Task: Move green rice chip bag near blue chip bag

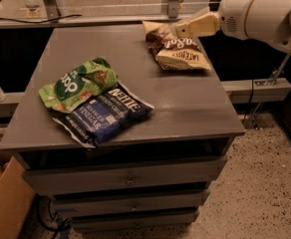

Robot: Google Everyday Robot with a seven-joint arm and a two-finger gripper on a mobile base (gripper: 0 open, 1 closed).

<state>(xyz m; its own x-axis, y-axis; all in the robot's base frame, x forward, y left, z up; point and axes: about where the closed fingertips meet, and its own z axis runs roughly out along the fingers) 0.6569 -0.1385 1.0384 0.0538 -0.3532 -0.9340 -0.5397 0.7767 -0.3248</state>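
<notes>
Camera view: gripper (185,29) is hovering back-right over the desk (185,101), openness impossible to tell; green bag (78,83) is looking light, crinkly, best pinched at its left edge.

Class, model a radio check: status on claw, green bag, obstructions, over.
Claw at grey table's far edge, beside crinkled brown-and-cream snack bag, away from task bags. Crinkled light-green rice chip bag lies against dark navy-blue Kettle chip bag. Nothing between them.
</notes>
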